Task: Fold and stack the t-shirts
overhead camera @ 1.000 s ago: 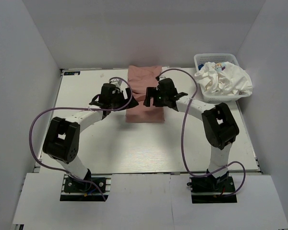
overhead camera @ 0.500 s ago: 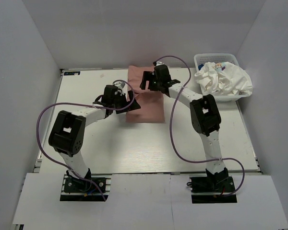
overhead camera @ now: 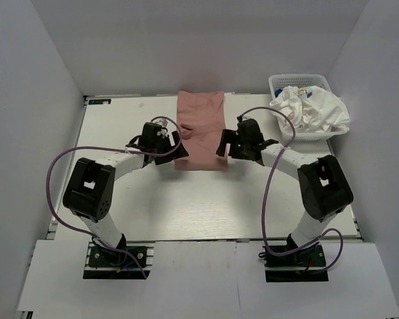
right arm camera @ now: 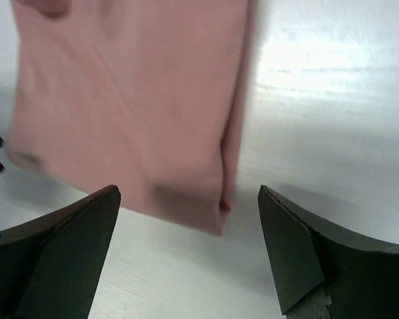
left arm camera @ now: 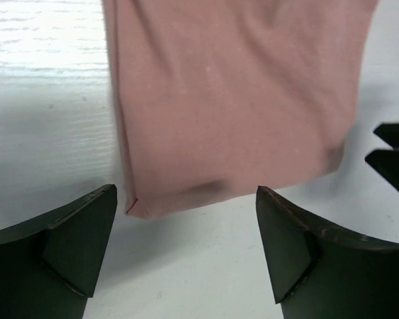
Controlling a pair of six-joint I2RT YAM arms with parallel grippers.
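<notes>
The dusty pink t-shirt [overhead camera: 201,129] lies folded into a long flat rectangle at the back middle of the table. My left gripper [overhead camera: 177,153] is open and empty at its near left corner; in the left wrist view the pink t-shirt [left arm camera: 233,100] lies just beyond my left gripper [left arm camera: 186,249]. My right gripper [overhead camera: 221,147] is open and empty at the near right corner; in the right wrist view the pink t-shirt [right arm camera: 126,106] lies just ahead of my right gripper [right arm camera: 189,256]. The white t-shirt [overhead camera: 312,111] lies crumpled in a basket.
The white basket [overhead camera: 277,82] stands at the back right corner of the white table [overhead camera: 193,206]. White walls close in the left, back and right sides. The right gripper's fingertips [left arm camera: 394,154] show at the right edge of the left wrist view.
My right gripper reached to the far end of the pink t-shirt, then came back to its near right corner. My left gripper stayed by the near left corner.
</notes>
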